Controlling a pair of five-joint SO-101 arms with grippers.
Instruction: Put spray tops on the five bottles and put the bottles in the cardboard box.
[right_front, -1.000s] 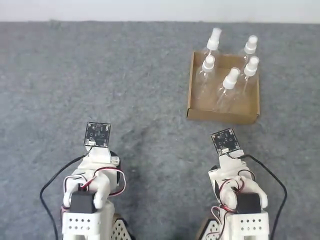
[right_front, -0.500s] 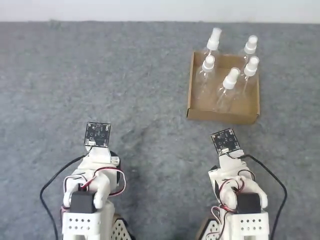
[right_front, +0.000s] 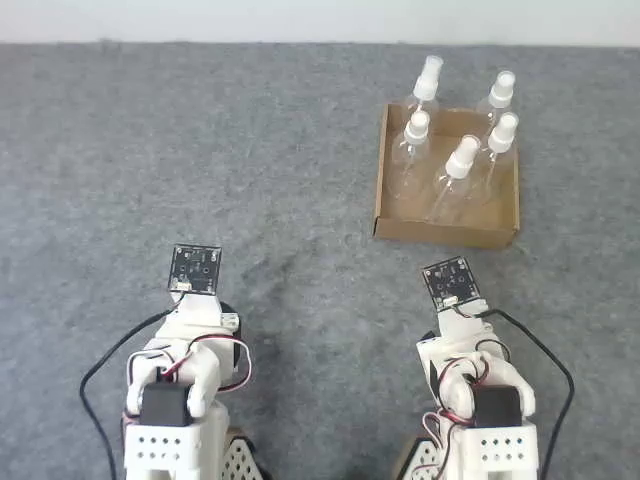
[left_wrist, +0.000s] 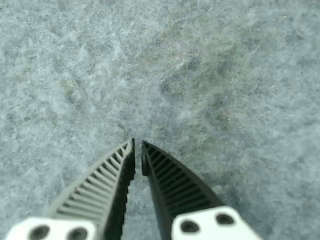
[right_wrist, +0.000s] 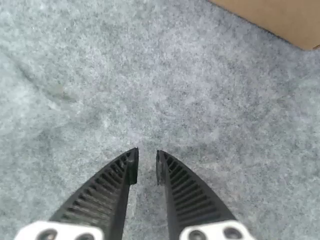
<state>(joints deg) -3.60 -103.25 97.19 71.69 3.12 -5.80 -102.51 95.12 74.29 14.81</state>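
The cardboard box (right_front: 445, 231) sits at the table's far right and holds several clear bottles (right_front: 460, 175) standing upright, each with a white spray top (right_front: 416, 124). A brown edge of the box (right_wrist: 280, 20) shows in the right wrist view, well ahead of my right gripper (right_wrist: 146, 152). That gripper is shut on nothing, a thin slit between its tips, over bare grey felt. My left gripper (left_wrist: 138, 144) is shut and empty too, above the felt. Both arms are folded back at the near edge, the left arm (right_front: 185, 360) and the right arm (right_front: 470, 370).
Grey felt (right_front: 200, 150) covers the whole table. A pale wall strip (right_front: 300, 20) runs along the far edge. Black cables (right_front: 100, 370) loop beside each arm's base.
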